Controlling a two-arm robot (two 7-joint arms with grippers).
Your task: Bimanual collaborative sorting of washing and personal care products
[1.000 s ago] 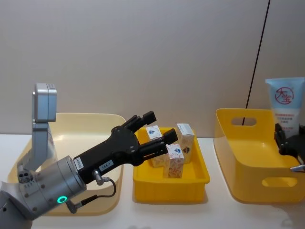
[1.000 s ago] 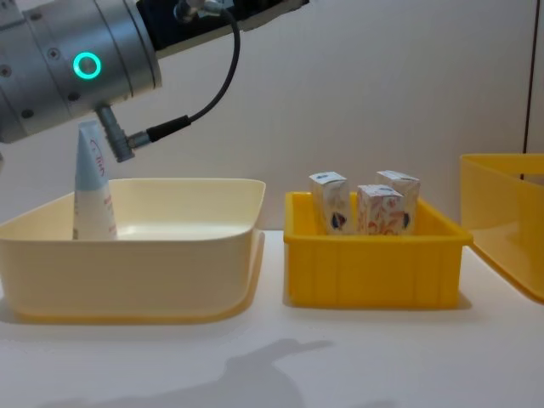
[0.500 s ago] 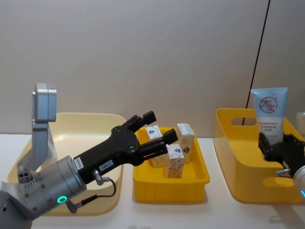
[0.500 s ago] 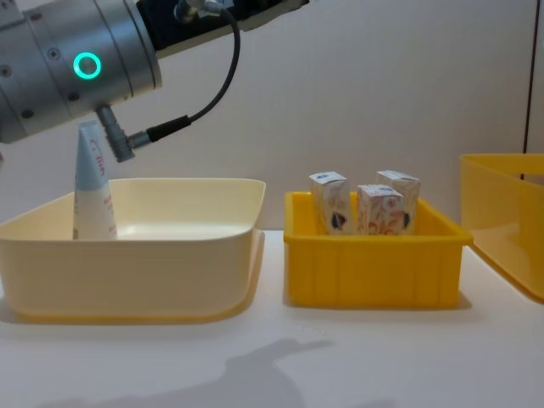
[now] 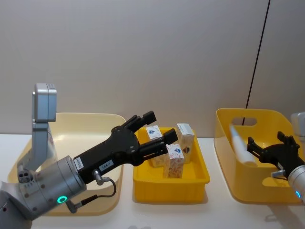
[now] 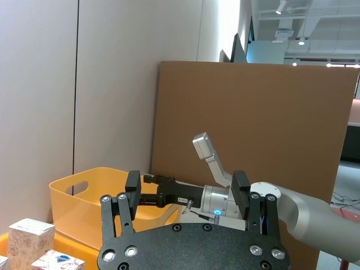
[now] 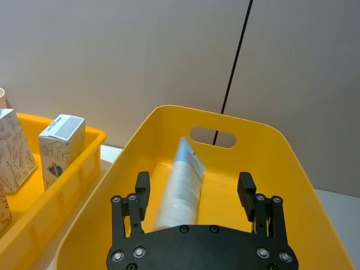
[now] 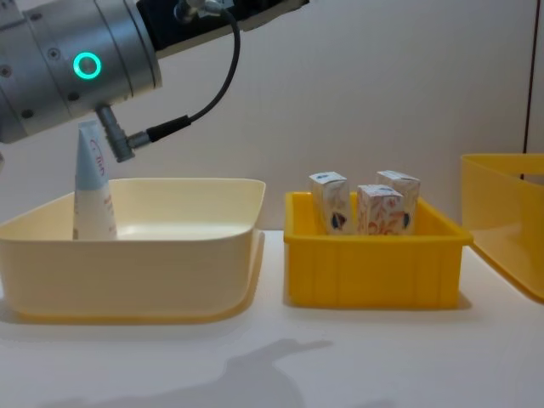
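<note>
leaning tube (image 7: 180,185) blurred in bin (image 7: 264,130), right claw (image 5: 267,141) spread

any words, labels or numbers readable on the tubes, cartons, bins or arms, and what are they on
No text reads clearly.
White stickers on the left gripper housing: print too small.
Pale squeeze tube in the cream plastic bin: red lettering, blurred.
White orange-swirled cartons: dark blue emblem, no legible words.
Pale tube in the deep yellow bin by the right gripper: blurred.

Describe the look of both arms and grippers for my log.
Left arm: silver-grey cylinder, glowing teal ring, looping black cable. Left gripper: matte black, white labels. Right gripper: same black, on a silver-grey wrist.
</note>
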